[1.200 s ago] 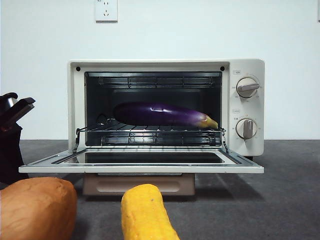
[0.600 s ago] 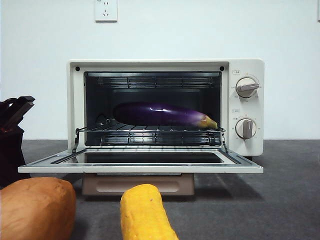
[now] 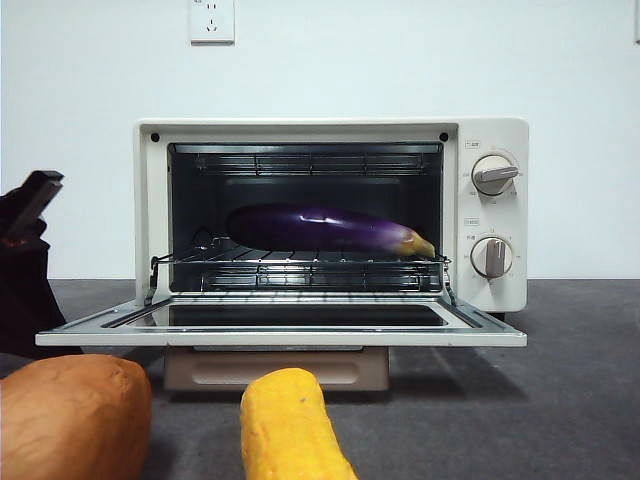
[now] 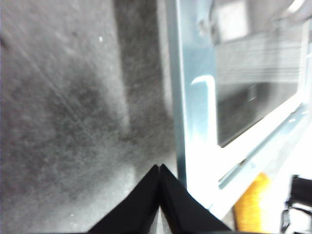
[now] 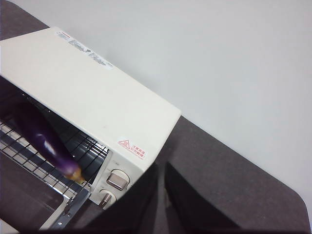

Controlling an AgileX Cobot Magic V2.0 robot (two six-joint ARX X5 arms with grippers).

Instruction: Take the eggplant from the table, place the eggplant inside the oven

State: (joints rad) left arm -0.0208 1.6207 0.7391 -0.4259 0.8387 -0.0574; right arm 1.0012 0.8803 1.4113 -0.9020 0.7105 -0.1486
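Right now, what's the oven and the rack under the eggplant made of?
The oven looks like cream painted metal: smooth, matte, boxy panels. The rack seems bare steel wire, thin and shiny with glints. The eggplant has glossy purple skin; real or plastic, I can't tell.

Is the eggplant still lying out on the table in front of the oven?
No, the eggplant lies on the wire rack inside the oven, whose door hangs open.
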